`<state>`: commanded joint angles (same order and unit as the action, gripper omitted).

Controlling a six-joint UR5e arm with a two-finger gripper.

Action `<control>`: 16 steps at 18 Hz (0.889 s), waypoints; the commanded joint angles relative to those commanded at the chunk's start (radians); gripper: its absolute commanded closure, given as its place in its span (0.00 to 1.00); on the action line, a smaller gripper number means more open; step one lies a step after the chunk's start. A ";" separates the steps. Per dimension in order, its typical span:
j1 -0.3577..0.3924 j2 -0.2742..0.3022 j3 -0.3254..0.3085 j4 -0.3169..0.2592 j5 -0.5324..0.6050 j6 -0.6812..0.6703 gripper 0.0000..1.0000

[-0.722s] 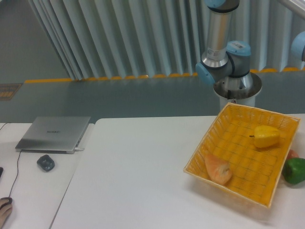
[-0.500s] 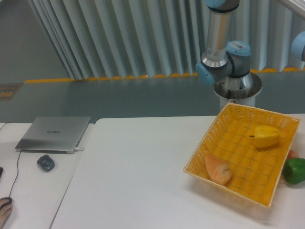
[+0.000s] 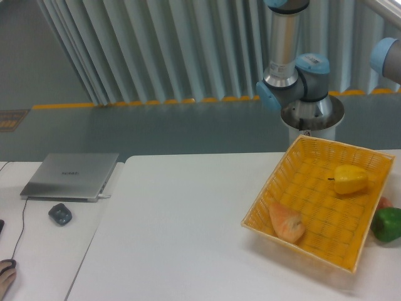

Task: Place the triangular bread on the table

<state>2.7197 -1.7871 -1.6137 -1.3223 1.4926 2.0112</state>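
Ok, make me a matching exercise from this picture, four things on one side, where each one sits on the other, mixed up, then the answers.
Things:
1. triangular bread
2. yellow bell pepper
3. green pepper
4. laptop

Places:
A. on the table, just outside the basket's right edge
B. near left corner of the basket
C. on the side desk, far left
D. far right part of the basket

Pairs: 1-B, 2-D, 3-A, 4-C
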 joint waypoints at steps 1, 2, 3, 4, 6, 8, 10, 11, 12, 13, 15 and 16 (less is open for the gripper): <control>-0.003 0.005 -0.006 0.003 -0.003 -0.049 0.00; -0.006 0.011 -0.008 0.014 -0.005 -0.128 0.00; -0.033 0.015 -0.008 0.020 -0.006 -0.208 0.00; -0.055 0.018 -0.008 0.018 -0.008 -0.241 0.00; -0.093 0.037 -0.009 0.017 -0.006 -0.339 0.00; -0.153 0.040 -0.011 0.014 -0.002 -0.473 0.00; -0.205 0.035 -0.015 0.018 0.001 -0.595 0.00; -0.221 0.037 -0.018 0.018 0.003 -0.617 0.00; -0.233 0.038 -0.020 0.018 0.006 -0.638 0.00; -0.244 0.038 -0.023 0.018 0.006 -0.667 0.00; -0.279 0.038 -0.023 0.023 0.006 -0.771 0.00; -0.291 0.038 -0.026 0.023 0.006 -0.792 0.00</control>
<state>2.4284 -1.7487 -1.6398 -1.2993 1.4987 1.2197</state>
